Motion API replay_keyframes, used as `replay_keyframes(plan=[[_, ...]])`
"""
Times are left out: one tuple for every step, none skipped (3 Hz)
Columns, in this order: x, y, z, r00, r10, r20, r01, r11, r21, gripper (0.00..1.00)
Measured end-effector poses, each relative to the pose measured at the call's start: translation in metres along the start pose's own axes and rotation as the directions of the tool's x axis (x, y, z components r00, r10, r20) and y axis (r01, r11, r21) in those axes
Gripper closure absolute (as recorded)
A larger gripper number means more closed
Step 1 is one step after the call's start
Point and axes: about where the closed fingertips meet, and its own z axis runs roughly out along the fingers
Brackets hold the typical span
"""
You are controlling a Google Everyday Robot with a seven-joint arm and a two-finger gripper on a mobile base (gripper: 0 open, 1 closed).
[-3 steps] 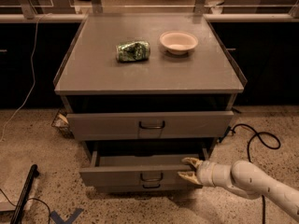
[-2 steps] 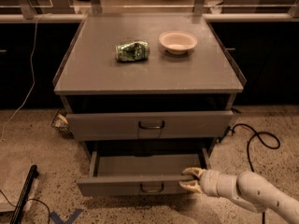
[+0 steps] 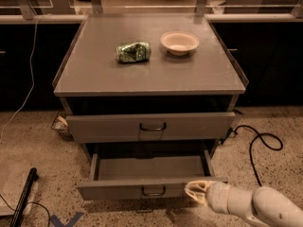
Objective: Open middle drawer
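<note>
The middle drawer (image 3: 123,191) is a shallow grey metal drawer with a low front and a small dark bar handle (image 3: 154,191). It stands pulled well out of the grey cabinet, and its empty floor (image 3: 149,167) shows. My gripper (image 3: 195,192), cream-coloured on a white arm (image 3: 255,206), is at the right end of the drawer's front panel, right of the handle and touching or just in front of the panel. The taller drawer (image 3: 151,126) above it sticks out only a little.
On the cabinet top (image 3: 94,74) lie a crushed green can (image 3: 133,52) and a cream bowl (image 3: 179,42). A black cable (image 3: 258,143) loops on the speckled floor at the right. A dark rod (image 3: 24,195) lies on the floor at the left.
The middle drawer has slid further out toward the camera, and my gripper has moved up and back with its front panel.
</note>
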Motion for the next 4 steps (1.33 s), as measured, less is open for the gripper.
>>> replay_keyframes(plan=[[-0.020,0.075,-0.054,1.000,0.007,0.023,-0.006,0.9990,-0.044,1.00],[-0.008,0.086,-0.076,0.999,0.049,0.011,-0.049,0.9988,-0.004,0.74],[-0.010,0.081,-0.068,0.999,0.047,0.026,-0.047,0.9988,-0.015,0.51],[-0.002,0.039,-0.042,1.000,0.022,0.008,-0.022,0.9995,-0.023,0.27]])
